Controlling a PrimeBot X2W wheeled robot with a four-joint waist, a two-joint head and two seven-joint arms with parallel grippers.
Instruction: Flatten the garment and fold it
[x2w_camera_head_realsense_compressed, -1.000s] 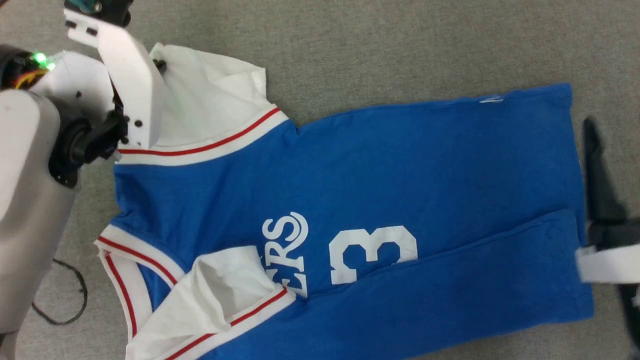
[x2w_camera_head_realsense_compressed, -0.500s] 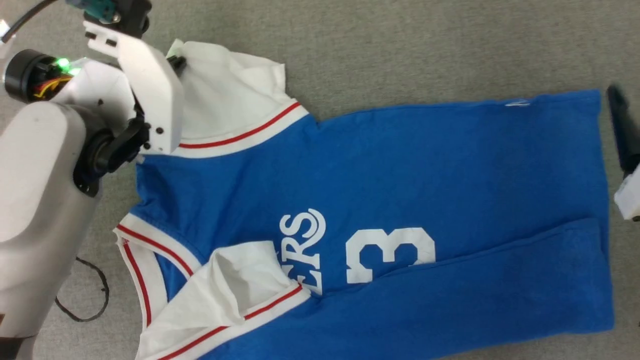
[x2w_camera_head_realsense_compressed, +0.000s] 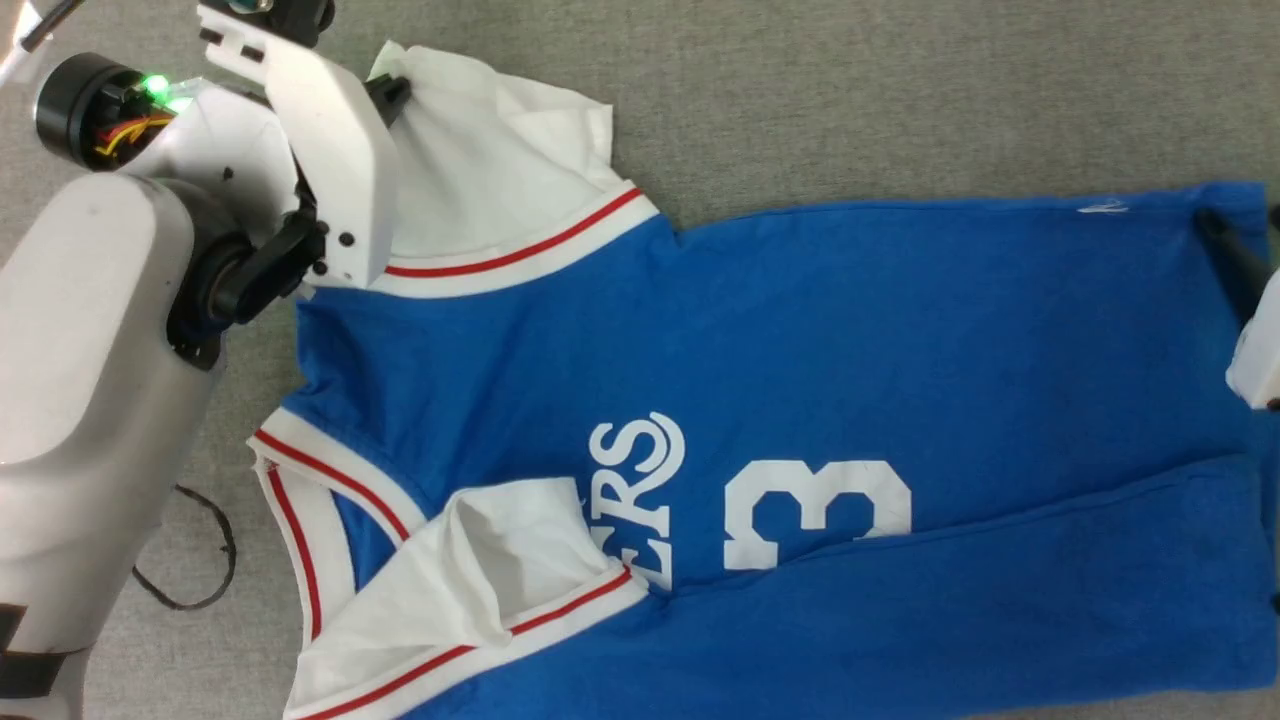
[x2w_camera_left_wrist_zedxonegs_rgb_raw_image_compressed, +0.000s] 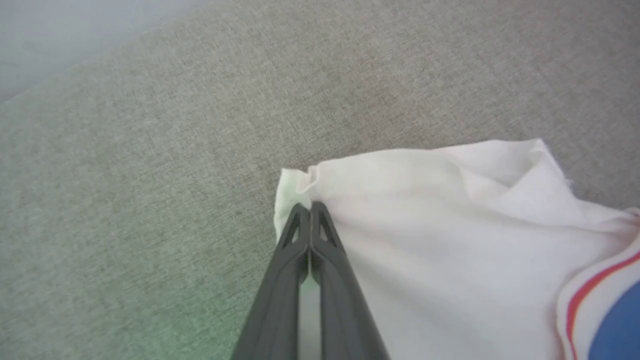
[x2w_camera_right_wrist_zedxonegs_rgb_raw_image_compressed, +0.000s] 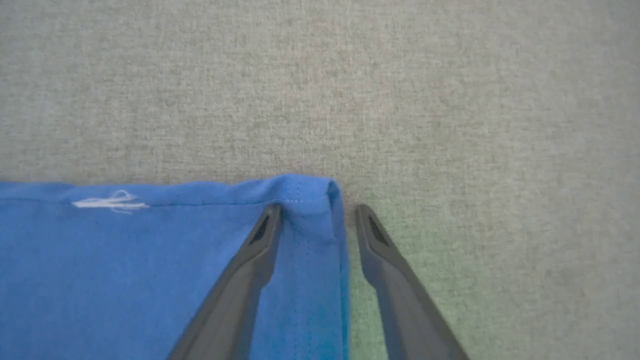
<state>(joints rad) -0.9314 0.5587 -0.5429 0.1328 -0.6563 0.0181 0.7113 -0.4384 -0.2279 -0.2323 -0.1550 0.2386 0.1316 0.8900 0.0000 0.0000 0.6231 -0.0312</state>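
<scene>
On the grey carpet the shirt lies spread, near side folded over. At its far hem corner the right gripper straddles the edge, jaws apart. At the far white sleeve corner the left gripper pinches cloth tight, forearm angled alongside the shoulder

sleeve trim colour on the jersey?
Sleeve trim on the garment: white with one red stripe. Best in head view.

Our left gripper has its jaws squeezed tight together, tips right at the puckered corner of the garment's white sleeve, so we're pinching it there. Beyond the sleeve there's the red-striped trim and a bit of blue. It's all lying on a grey woven surface.
</scene>
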